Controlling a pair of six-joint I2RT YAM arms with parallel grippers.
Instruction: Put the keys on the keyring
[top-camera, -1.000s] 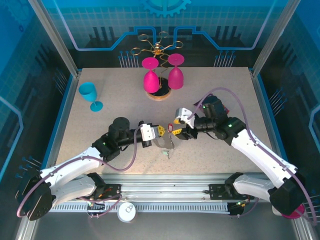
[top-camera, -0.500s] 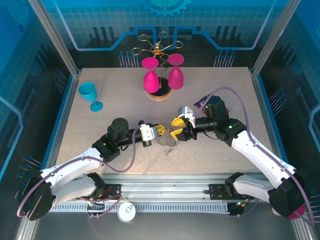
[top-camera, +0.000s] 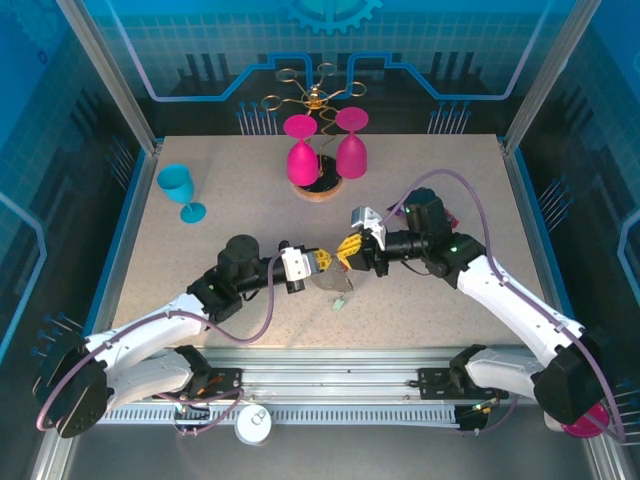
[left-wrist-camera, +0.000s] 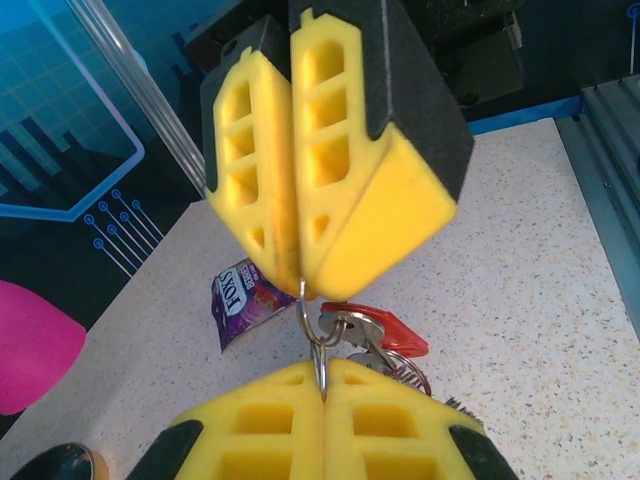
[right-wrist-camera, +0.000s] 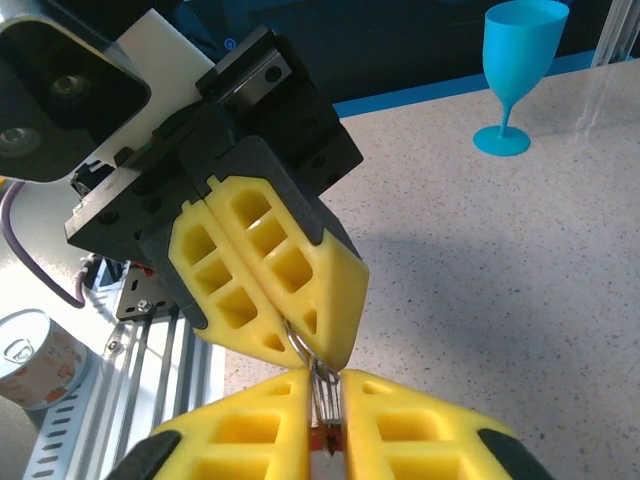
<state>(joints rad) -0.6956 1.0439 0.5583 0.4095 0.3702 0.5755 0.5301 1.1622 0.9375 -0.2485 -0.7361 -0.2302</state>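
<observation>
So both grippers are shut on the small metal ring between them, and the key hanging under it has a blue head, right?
Not quite: the key has a red head, not blue, as the left wrist view shows. The rest holds: the left gripper and the right gripper are both shut on the small metal ring, and the key hangs under it.

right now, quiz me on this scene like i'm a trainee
1. True or false: the left claw and the right claw are both shut on the metal rings, tip to tip.
2. The head of the key hanging by those rings is: A red, B blue, C black.
3. Fill in: the goblet standing alone on the left is ___.
Key: 1 true; 2 A; 3 blue.
</observation>
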